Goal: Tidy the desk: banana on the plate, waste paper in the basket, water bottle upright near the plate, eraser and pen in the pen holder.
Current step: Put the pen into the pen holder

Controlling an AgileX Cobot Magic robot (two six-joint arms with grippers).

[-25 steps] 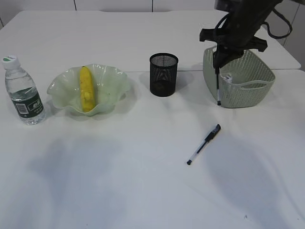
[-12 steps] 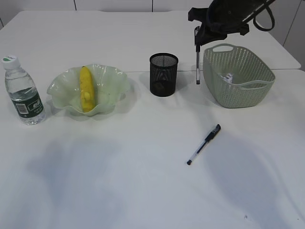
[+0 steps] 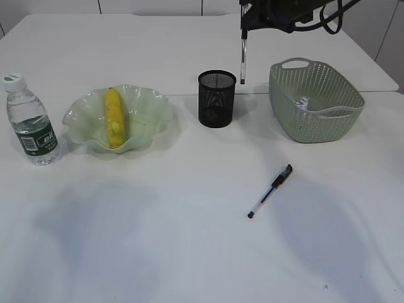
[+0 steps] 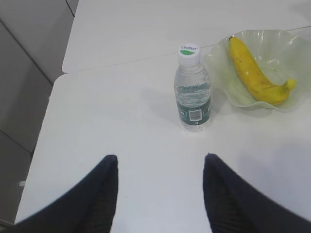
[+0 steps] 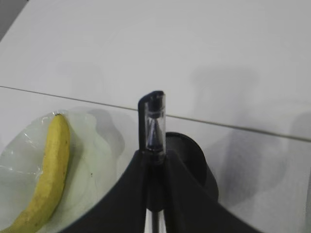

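The white counter (image 3: 189, 252) has lots of bare room in front, where a second pen (image 3: 270, 190) lies, while the right hand (image 3: 243, 22) pinches a pen (image 3: 242, 60) above the cup (image 3: 216, 98), and the left hand (image 4: 158, 194) is spread.

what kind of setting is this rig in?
Probably a lab mock-up of an office desk: a plain white table staged with a mesh pen holder, a pen and a waste basket.
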